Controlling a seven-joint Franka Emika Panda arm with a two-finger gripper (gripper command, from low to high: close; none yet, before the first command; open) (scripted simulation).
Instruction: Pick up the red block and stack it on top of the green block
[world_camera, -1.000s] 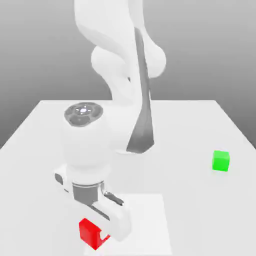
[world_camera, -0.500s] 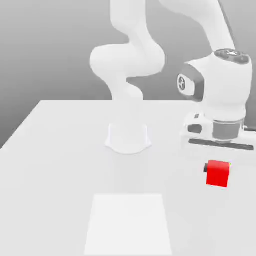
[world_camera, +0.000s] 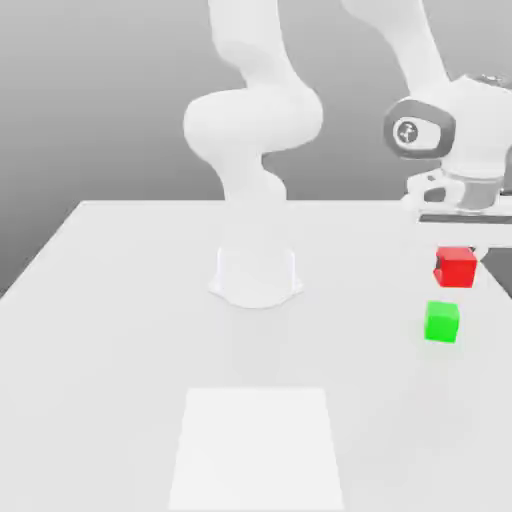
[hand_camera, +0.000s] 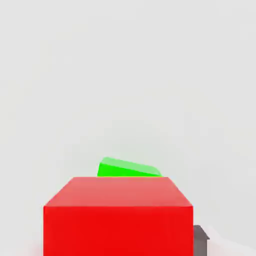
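We note the pincer (world_camera: 457, 262) pinching the red block (world_camera: 456, 267), aloft at right of frame, just above the green block (world_camera: 441, 322) on the surface (world_camera: 130, 330); we judge it's poised for lowering onto it.

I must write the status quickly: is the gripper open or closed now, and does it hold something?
Gripper: closed on the red block, holding it in the air above the green block.
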